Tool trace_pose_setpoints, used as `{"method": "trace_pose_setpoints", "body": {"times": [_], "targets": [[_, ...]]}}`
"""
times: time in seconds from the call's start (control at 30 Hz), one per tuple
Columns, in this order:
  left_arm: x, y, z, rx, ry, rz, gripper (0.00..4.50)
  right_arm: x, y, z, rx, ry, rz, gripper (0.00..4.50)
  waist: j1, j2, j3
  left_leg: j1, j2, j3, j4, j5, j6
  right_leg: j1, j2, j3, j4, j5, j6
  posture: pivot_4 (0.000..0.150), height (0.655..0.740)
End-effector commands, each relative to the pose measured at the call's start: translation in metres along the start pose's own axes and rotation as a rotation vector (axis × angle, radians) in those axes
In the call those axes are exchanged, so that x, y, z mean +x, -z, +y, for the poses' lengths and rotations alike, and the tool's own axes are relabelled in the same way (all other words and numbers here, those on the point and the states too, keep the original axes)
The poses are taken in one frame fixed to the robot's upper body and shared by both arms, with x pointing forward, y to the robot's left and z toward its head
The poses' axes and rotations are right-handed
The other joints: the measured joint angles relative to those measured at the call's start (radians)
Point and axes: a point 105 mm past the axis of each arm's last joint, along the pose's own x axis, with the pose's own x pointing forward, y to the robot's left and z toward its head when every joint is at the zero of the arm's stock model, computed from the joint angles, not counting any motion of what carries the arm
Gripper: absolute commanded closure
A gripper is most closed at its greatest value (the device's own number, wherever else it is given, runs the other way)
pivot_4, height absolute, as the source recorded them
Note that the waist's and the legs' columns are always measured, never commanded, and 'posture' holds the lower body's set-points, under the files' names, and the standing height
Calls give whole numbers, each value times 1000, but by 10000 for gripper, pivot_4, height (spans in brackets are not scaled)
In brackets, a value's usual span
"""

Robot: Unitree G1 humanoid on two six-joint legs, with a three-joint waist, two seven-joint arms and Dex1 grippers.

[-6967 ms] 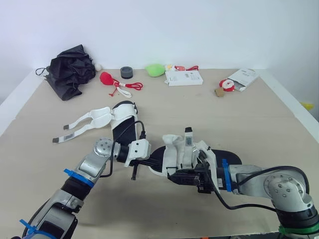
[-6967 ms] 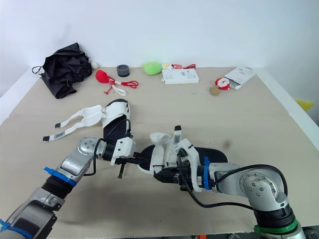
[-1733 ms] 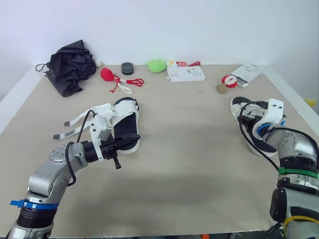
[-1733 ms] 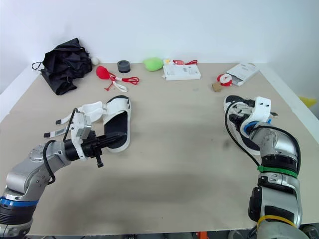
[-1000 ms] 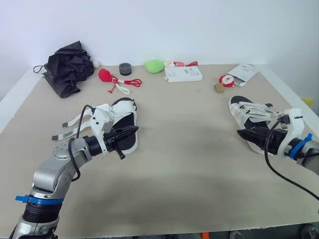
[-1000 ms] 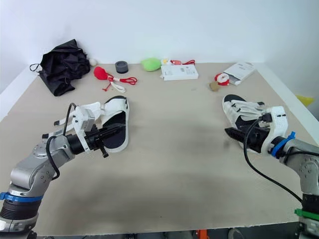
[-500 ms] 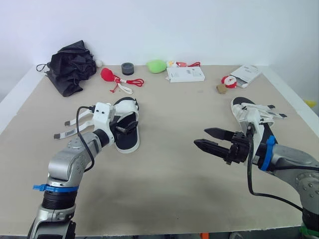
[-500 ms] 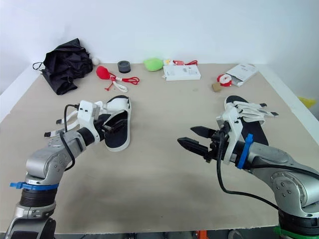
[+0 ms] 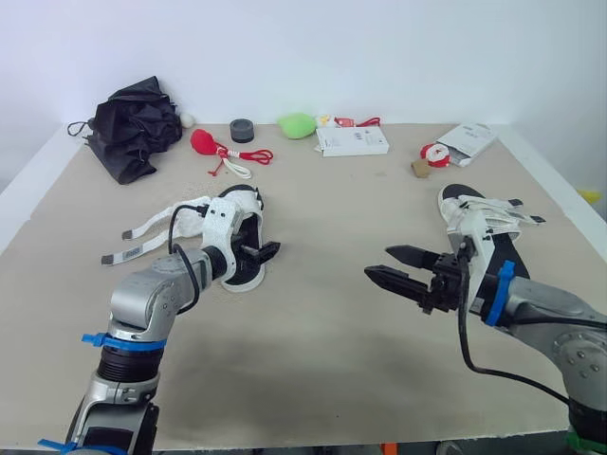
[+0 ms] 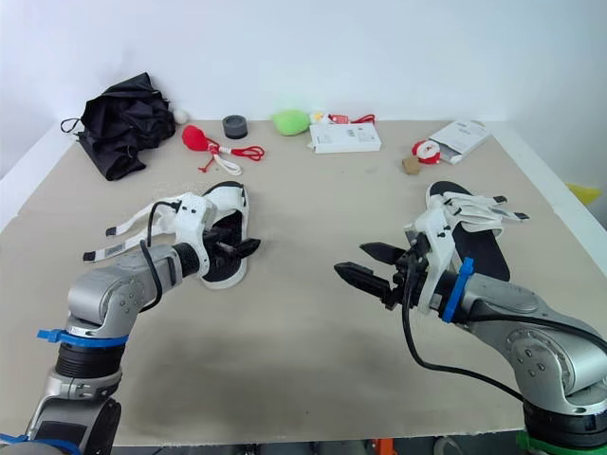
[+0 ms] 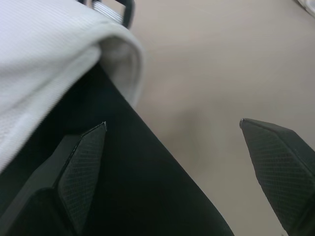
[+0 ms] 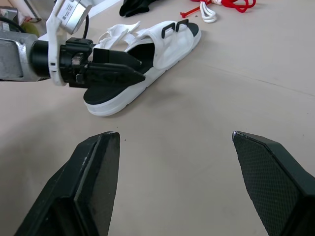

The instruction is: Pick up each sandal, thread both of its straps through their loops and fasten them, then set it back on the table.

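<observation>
The left gripper (image 9: 258, 252), spread, straddles the edge of the unstrapped sandal (image 9: 245, 201) at 9 o'clock on the desk (image 9: 322, 360). The right gripper (image 9: 379, 263), spread, hovers mid-desk; the other sandal (image 9: 474, 223) lies at 3 o'clock.

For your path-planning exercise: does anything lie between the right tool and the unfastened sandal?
Nothing visible does: only bare table lies between the right tool and the sandal. The left tool is at that sandal, open.
</observation>
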Motion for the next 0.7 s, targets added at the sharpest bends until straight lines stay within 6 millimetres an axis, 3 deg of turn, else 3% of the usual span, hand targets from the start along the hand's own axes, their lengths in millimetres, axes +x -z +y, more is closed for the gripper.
{"method": "trace_pose_setpoints", "body": {"times": [0.03, 0.27, 0.5, 0.7], "targets": [[-3, -3, 2, 45, -13, -8, 270, -1, -8, 4, -27, -6, -40, 5603, 0, 0, 0, 0, 0, 0, 0, 0, 0, 0, 0, 0, 0, 0, 0, 1500, 7400], [21, 5, 28, 15, -116, 12, 270, 1, -8, 1, -25, 2, -47, 5603, 2, 0, 0, 1, 0, 0, 0, 1, 0, 1, 0, -1, 0, 0, 1, 1500, 7400], [61, -16, 24, 20, -105, -17, 270, 1, -9, 0, -28, 7, -51, 5603, 4, 0, 0, 1, 0, -1, 1, 5, 2, 2, -1, -2, 0, 2, 5, 1500, 7400], [79, -34, 40, -65, -241, -60, 270, 3, -7, 2, -25, 2, -48, 5603, 4, -1, 0, 0, -1, -1, 1, 5, 2, 1, -1, -2, 0, 2, 5, 1500, 7400]]}}
